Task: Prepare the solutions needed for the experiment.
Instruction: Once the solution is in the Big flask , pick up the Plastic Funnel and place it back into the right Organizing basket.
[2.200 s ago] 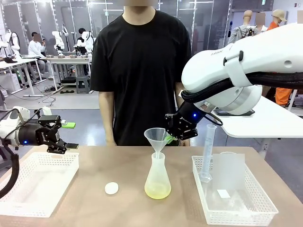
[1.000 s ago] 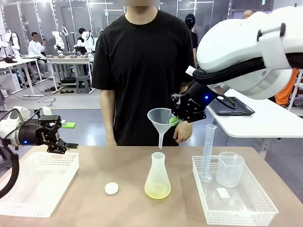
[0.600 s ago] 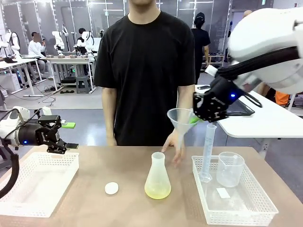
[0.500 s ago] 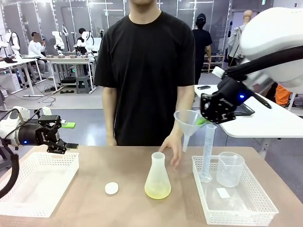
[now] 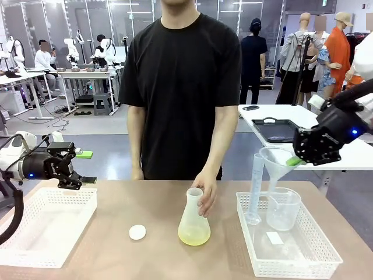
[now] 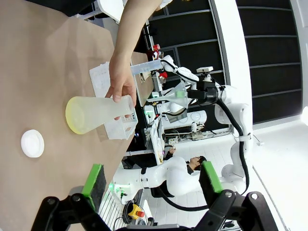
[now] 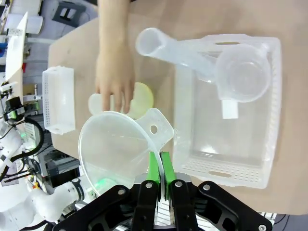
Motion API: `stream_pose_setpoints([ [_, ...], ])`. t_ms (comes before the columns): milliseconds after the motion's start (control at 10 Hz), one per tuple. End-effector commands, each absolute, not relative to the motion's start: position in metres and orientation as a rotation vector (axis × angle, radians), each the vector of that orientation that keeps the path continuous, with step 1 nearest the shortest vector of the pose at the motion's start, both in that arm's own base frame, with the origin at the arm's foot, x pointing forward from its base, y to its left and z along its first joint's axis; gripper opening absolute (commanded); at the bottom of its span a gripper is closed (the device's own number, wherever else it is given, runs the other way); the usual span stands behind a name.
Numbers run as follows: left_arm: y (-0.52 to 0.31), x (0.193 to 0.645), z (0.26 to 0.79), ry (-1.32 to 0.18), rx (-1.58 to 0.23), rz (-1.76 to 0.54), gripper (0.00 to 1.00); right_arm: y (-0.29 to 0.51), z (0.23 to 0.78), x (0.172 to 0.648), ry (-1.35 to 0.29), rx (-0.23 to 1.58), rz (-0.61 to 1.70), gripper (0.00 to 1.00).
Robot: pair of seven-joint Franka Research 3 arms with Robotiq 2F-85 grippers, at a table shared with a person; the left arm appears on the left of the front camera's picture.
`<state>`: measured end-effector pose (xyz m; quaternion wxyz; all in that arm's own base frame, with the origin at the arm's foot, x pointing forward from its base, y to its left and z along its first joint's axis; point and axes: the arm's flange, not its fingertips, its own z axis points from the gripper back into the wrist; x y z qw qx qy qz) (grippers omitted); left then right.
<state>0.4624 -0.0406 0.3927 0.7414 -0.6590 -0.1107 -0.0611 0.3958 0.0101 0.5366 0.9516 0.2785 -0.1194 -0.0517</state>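
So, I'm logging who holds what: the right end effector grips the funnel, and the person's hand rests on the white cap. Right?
Not quite. The front view shows the person's hand on the flask, not the white cap, which lies apart on the table. The right end effector does grip the funnel.

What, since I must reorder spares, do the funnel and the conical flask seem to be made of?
Funnel: clear, glossy, probably plastic; the background shows through, and it has a moulded tab with a hole.
Conical flask: frosted, translucent, likely plastic; milky matt wall, tinted by pale yellow liquid at the bottom.
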Motion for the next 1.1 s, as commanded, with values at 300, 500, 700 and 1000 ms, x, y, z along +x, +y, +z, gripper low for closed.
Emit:
stream_pose_setpoints([
  [300, -0.041, 0.463, 0.393, -0.25, -1.445, -0.141, 1.0, -0.005, 0.507, 0.39, -0.209, 0.511, -0.079, 0.04],
  [500, -0.041, 0.463, 0.393, -0.25, -1.445, -0.141, 1.0, 0.001, 0.489, 0.381, -0.15, 0.489, -0.068, 0.04],
  [700, -0.041, 0.463, 0.393, -0.25, -1.445, -0.141, 1.0, 0.004, 0.472, 0.371, -0.104, 0.445, -0.079, 0.04],
  [1000, -0.041, 0.463, 0.393, -0.25, -1.445, -0.141, 1.0, 0.009, 0.442, 0.367, -0.056, 0.42, -0.106, 0.04],
])
